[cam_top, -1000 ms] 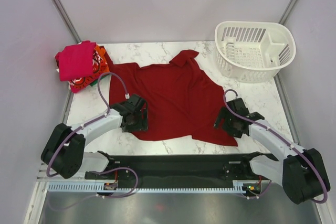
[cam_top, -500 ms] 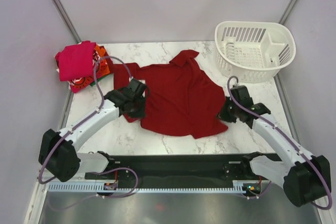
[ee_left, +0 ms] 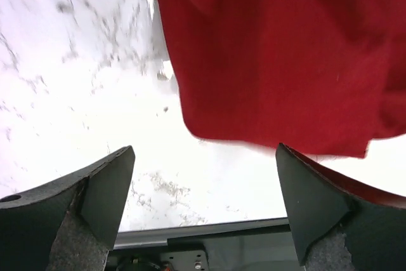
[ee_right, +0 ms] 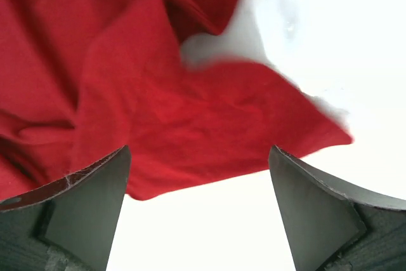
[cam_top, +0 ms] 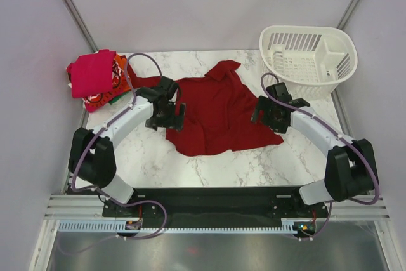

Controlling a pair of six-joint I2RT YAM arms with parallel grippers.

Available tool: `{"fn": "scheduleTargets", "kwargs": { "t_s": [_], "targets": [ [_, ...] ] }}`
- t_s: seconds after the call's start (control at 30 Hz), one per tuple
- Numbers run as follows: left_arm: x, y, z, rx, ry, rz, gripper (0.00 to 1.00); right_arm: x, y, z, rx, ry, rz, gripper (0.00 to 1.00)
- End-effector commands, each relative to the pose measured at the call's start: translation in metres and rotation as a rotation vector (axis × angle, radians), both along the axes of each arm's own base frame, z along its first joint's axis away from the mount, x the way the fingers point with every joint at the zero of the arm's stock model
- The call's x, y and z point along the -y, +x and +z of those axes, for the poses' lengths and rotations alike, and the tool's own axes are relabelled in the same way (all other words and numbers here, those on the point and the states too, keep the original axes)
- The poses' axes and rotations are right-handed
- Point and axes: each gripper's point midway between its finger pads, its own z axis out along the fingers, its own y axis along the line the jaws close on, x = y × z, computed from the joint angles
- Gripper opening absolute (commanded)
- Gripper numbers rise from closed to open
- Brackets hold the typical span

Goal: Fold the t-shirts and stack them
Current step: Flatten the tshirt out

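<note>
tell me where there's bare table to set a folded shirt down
The widest bare marble is the near strip between the red shirt and the black base rail. Smaller patches sit at the far edge beside the shirt pile and beside the basket. Crowded: the middle, where the left gripper and right gripper hang open over it.

Top view high behind, facing down, wrist views close, sharing red t-shirt (cam_top: 216, 112)

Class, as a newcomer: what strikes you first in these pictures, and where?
A crumpled dark red t-shirt lies in the middle. The left end effector and right end effector hang open at its sides. A white basket sits far right, a pile of bright shirts far left.
</note>
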Motion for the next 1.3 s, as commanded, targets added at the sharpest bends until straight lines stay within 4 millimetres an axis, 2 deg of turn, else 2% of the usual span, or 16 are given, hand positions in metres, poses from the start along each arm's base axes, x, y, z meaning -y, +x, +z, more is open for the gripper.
{"fn": "scheduleTargets", "kwargs": {
  "t_s": [0.0,0.07,0.17,0.2,0.27,0.3,0.37,0.4,0.47,0.53,0.67,0.7,0.77,0.93,1.0,1.27],
  "targets": [
    [0.001,-0.023,0.012,0.04,-0.045,0.001,1.0,0.021,0.008,0.035,0.143,-0.075,-0.037,0.98],
    [0.0,-0.027,0.016,0.072,-0.065,0.002,1.0,0.026,0.002,0.046,0.185,-0.079,-0.041,0.98],
    [-0.008,-0.036,0.006,0.068,-0.04,0.026,0.99,0.029,-0.016,0.037,0.171,-0.077,-0.027,0.98],
    [-0.008,-0.039,0.005,0.076,-0.055,0.037,0.99,0.031,-0.026,0.025,0.14,-0.084,-0.022,0.98],
    [-0.003,-0.048,-0.005,0.062,-0.072,0.038,0.99,0.028,-0.032,0.012,0.12,-0.061,-0.012,0.98],
    [0.003,-0.046,-0.006,0.077,-0.105,0.053,0.98,0.027,-0.041,-0.003,0.082,-0.054,-0.007,0.98],
    [0.01,-0.056,-0.02,0.054,-0.126,0.046,0.98,0.021,-0.045,-0.018,0.046,-0.029,0.011,0.98],
    [0.016,-0.054,-0.025,0.056,-0.15,0.061,0.97,0.022,-0.048,-0.026,0.028,-0.032,0.009,0.98],
    [0.026,-0.061,-0.033,0.041,-0.171,0.055,0.98,0.021,-0.046,-0.032,0.024,-0.035,0.013,0.98],
    [0.035,-0.059,-0.038,0.051,-0.201,0.067,0.97,0.021,-0.042,-0.033,0.031,-0.039,0.019,0.98],
    [0.031,-0.062,-0.062,0.034,-0.17,0.099,0.83,0.018,-0.037,-0.037,0.017,-0.041,0.032,0.98],
    [0.03,-0.062,-0.066,0.029,-0.164,0.102,0.7,0.017,-0.035,-0.037,0.019,-0.04,0.034,0.98],
    [0.028,-0.062,-0.075,0.024,-0.148,0.105,0.6,0.018,-0.034,-0.038,0.018,-0.049,0.04,0.98],
    [0.027,-0.06,-0.094,0.014,-0.125,0.113,0.58,0.019,-0.034,-0.043,0.008,-0.06,0.047,0.98],
    [0.026,-0.056,-0.1,0.02,-0.108,0.12,0.5,0.018,-0.033,-0.044,0.011,-0.059,0.048,0.98],
    [0.031,-0.04,-0.116,0.032,-0.078,0.073,0.5,0.02,-0.038,-0.05,-0.005,-0.068,0.052,0.98]
  ]
}}
